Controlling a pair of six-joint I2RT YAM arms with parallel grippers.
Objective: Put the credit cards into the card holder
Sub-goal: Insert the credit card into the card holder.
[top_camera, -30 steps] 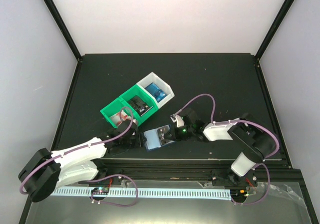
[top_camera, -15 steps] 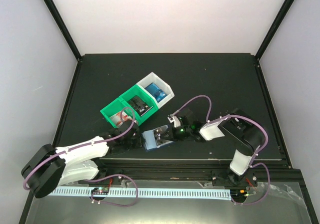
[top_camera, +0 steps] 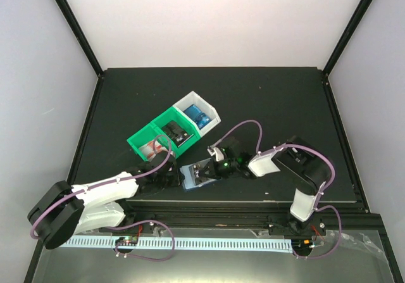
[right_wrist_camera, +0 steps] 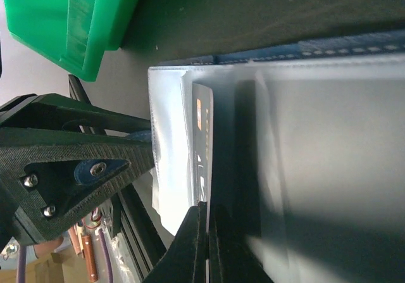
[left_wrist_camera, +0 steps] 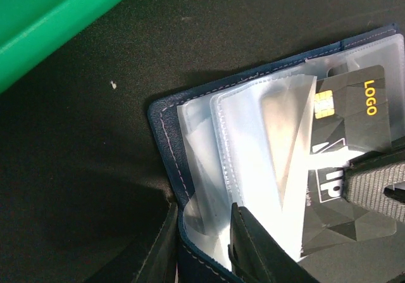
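- Left wrist: the left tool (left_wrist_camera: 202, 211) is closed narrowly on the near corner of the open holder (left_wrist_camera: 166, 137), with the cover and a clear sleeve nipped between its fingers (left_wrist_camera: 253, 248); the holder runs off the frame at the right and bottom
- Right wrist: the right tool (right_wrist_camera: 207, 208) is pinched tight on a black card (right_wrist_camera: 203, 131), seen edge-on as a thin strip between sleeves
- From the left wrist the card's face shows a chip and "LOGO"; its left edge sits under a clear flap, though I cannot tell whether it is in a pocket, and the right tool's ribbed pad (left_wrist_camera: 380, 182) covers its lower part
- Top external: the holder lies on the bench (top_camera: 266, 99) by the near edge, between both tools, whose dark fingertips are hard to make out
- The green bin (top_camera: 140, 151) and white bin (top_camera: 190, 98) stand just behind; their cards are too small to read
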